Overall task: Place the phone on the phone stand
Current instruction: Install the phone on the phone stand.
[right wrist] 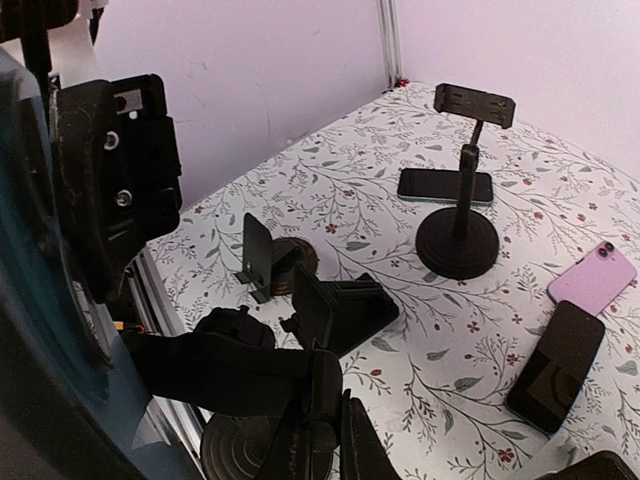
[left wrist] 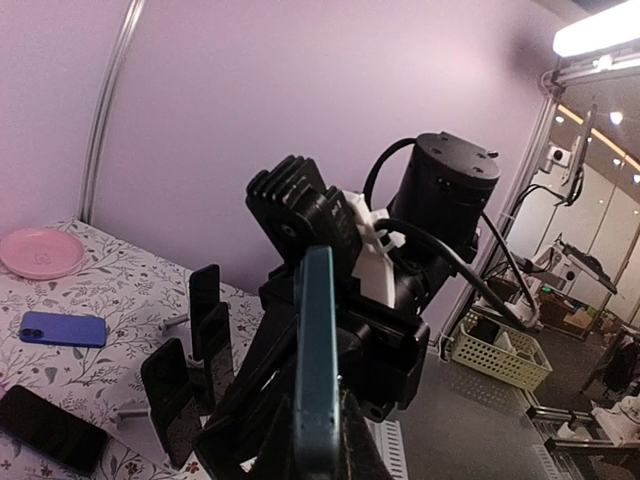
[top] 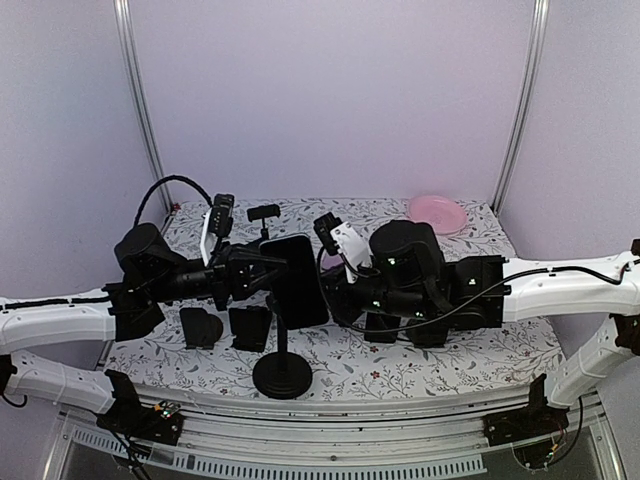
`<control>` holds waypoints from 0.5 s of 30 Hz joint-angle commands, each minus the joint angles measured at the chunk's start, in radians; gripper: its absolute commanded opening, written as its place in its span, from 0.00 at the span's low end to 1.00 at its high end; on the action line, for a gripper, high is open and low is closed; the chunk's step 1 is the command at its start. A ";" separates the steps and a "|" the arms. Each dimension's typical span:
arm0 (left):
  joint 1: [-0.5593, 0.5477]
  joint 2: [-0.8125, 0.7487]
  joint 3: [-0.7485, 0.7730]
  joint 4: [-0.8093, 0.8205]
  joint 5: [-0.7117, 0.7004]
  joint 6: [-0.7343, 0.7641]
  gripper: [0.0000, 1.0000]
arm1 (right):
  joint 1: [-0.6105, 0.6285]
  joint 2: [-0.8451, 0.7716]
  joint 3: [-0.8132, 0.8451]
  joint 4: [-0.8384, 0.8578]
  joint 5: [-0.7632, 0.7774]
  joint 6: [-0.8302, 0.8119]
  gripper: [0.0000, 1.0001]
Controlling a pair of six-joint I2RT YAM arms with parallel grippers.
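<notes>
Pale lilac walls (top: 330, 100) closed in a table (top: 480, 350) covered with a flowered cloth. Both arms reached in from the sides and met over the middle of the table, nearer its near edge.

The phone (top: 297, 280) was held up off the table, its dark screen toward the overhead camera. It stood directly above the phone stand (top: 282, 375), whose round black base sat close to the near edge at the middle. The stand's stem ran up behind the phone's lower end.

The left pincer (top: 262, 270) was clamped narrow on the phone's left side. From the left wrist the phone showed edge-on as a teal strip running straight out between the fingers. The right pincer (top: 335, 290) was also drawn narrow and closed on the phone stand, behind the phone.

A small black holder (top: 201, 327) stood on the cloth under the left arm, near the stand's base. A pink plate (top: 437, 212) lay in the far right corner. A second tall stand (right wrist: 458, 235) stood toward the far edge, with a black phone (right wrist: 445, 185) flat on the cloth just behind it. A pink phone (right wrist: 592, 277) and a blue phone (left wrist: 62, 328) lay flat on the cloth, apart from the arms.
</notes>
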 commanded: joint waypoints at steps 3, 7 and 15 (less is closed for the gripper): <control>0.008 0.044 0.009 -0.087 -0.155 0.062 0.00 | 0.034 0.047 0.041 -0.013 0.290 -0.021 0.02; 0.008 0.052 -0.001 -0.105 -0.207 0.066 0.00 | 0.049 0.090 0.091 -0.046 0.369 -0.022 0.02; 0.006 0.025 -0.010 -0.197 -0.321 0.074 0.00 | 0.089 0.177 0.172 -0.137 0.515 -0.026 0.02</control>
